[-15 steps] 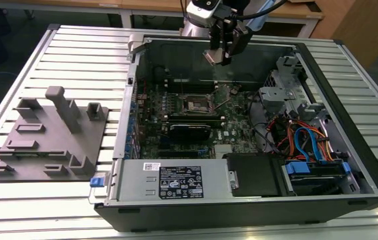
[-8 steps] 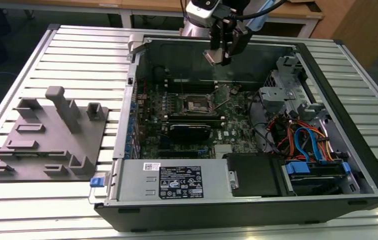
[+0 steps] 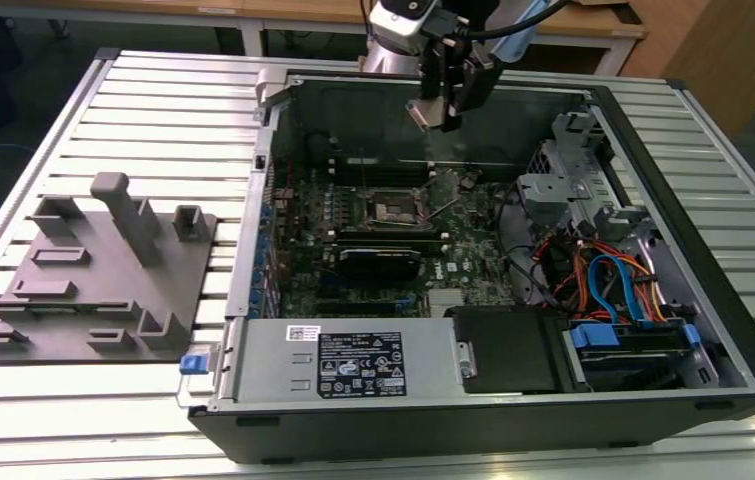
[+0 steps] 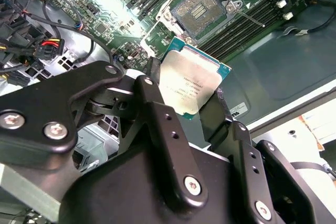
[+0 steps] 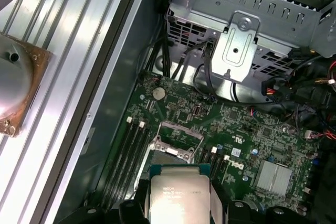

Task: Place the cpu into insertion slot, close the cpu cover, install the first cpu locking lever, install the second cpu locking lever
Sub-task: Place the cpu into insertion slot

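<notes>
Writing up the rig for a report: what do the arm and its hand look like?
The arm's wrist is silver-grey, with a black cable looping off it. The hand is matte black: flat, jointed link bars fastened with silver screws.

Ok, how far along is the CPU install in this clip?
Early. Nothing is finished: the insertion slot lies open and empty. In hand: the hand grips the cpu by its edges, above the open case. Left: seating the chip, closing the cpu cover, and both locking levers.
</notes>
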`<state>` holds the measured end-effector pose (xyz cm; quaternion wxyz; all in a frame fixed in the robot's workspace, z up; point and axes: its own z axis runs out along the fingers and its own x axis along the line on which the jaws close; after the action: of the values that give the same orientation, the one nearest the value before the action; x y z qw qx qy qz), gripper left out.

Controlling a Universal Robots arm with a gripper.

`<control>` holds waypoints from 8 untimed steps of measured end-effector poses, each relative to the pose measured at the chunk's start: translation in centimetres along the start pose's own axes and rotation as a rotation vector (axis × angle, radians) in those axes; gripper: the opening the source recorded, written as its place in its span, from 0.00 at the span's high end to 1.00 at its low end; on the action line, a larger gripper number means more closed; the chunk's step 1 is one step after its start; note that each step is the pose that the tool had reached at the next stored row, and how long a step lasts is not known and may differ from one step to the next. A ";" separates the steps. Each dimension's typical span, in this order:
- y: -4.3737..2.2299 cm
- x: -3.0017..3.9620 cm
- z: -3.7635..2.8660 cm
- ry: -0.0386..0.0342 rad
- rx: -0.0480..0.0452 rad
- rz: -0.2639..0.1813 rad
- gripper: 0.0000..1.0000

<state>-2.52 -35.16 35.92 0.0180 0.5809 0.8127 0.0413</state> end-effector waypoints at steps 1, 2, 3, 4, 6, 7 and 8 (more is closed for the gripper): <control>0.00 0.00 0.00 -0.0003 0.0000 0.002 0.46; 0.00 0.00 0.00 -0.0005 -0.0001 0.005 0.46; 0.00 0.00 0.00 -0.0007 -0.0001 0.007 0.46; 0.00 0.00 0.01 -0.0008 -0.0002 0.009 0.46; 0.00 0.00 0.01 -0.0012 -0.0002 0.014 0.46; 0.00 0.00 0.01 -0.0014 -0.0003 0.016 0.46; 0.00 0.00 0.01 -0.0016 -0.0003 0.018 0.46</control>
<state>-2.52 -35.16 35.91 0.0184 0.5882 0.8074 0.0412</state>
